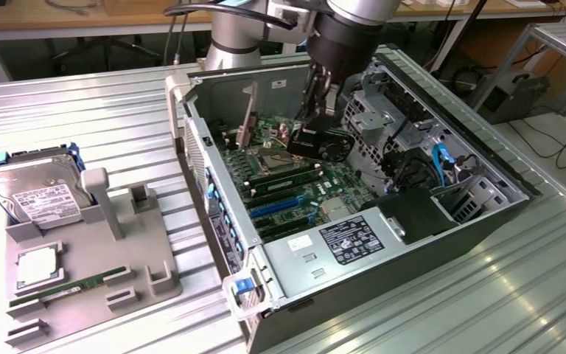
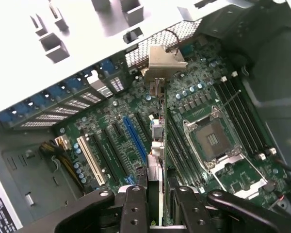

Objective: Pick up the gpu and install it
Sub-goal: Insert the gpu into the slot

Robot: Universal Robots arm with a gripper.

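The gpu [image 2: 157,136] is pinched edge-on between the two black fingers [image 2: 136,208] of the gripper [image 2: 157,213]. The fingers are pressed against its flat faces, so the card is held upright with one long edge facing the motherboard [image 2: 218,141]. It is held inside the open computer case [image 1: 197,158], well above the board and at an angle to the blue expansion slot [image 2: 136,141]. It would have to be turned so that the card's contact edge can meet a slot squarely. The silver bracket [image 2: 162,60] at the card's far end is turned toward the perforated rear wall [image 2: 136,53] of the case, next to the row of slot covers [image 2: 63,90] with blue tabs, which is where a bracket has to sit. The card is not touching a slot but hanging above the board.

The case is laid on its side with the opening upward, so the board can be reached from above by the arm. It rests on a desk [image 1: 96,103] of ribbed, shiny metal. Beside the case, on the exterior view's left, a grey holder [image 1: 155,276] is seen, with a hard drive [image 1: 37,195] propped in it and a green memory stick [image 1: 71,286] lying in a groove. Behind the desk, a wooden bench [image 1: 67,15], loose cables [image 1: 558,147] and a metal frame [image 1: 558,44] are visible.
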